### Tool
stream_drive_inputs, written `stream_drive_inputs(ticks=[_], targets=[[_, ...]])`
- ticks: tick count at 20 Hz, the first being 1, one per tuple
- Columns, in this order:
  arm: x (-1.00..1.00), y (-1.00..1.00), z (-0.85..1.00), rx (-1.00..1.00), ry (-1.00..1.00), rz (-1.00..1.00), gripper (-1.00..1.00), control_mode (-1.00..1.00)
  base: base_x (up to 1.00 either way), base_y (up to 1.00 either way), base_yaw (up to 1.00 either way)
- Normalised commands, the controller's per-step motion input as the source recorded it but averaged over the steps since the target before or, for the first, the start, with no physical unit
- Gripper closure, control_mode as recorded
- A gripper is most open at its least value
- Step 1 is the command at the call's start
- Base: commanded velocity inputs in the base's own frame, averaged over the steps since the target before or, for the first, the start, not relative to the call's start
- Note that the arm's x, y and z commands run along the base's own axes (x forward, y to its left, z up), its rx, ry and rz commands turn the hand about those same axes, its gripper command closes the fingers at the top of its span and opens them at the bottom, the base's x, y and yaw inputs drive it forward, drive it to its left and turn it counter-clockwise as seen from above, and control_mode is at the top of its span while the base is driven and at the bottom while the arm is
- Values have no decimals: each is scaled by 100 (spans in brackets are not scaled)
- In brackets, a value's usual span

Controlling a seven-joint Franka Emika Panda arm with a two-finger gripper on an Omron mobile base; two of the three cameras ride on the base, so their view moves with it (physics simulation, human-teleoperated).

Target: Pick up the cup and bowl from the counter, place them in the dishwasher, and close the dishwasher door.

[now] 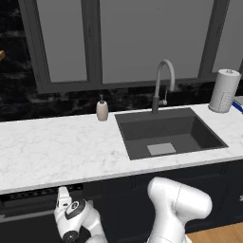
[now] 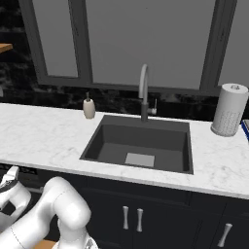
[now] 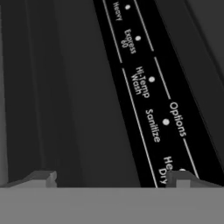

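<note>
While the arm is bent low in front of the cabinets, the pincer (image 3: 112, 177) is seen in the hand view with its two grey tips spread wide apart at the bottom corners and nothing between them. Close before it, the dishwasher's (image 1: 33, 201) black control strip (image 3: 148, 87) is shown, running diagonally from upper left to lower right across that view, with white labels such as "Heavy", "Hi-Temp Wash", "Sanitize" and "Options" and small white dots beside them. A plain dark grey panel, the dishwasher door (image 3: 83, 109), lies alongside the strip.

From the left base view, the dishwasher is found under the tabletop (image 1: 61, 147) at the lower left, its long top control strip running level just beneath the marble edge, and the white wrist is placed directly in front of it. Whether the door is fully closed cannot be told.

On the tabletop a dark sink (image 1: 168, 133) with a grey curved tap (image 1: 163, 83) is set, a beige soap dispenser (image 1: 102, 110) stands left of it, and a white paper-towel roll (image 1: 224, 90) stands upright at the far right.
</note>
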Motion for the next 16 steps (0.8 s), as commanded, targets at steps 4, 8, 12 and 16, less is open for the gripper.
stream_drive_inputs(ticks=[4,8,12,16], targets=[[100,-44,-6,8,0,0,-100,-100,0,0,0],[100,-44,-13,11,-1,0,-100,-100,0,0,0],[92,-42,-30,13,-24,4,-100,-100,0,0,0],[98,-54,-48,9,-51,8,-100,-100,0,0,0]])
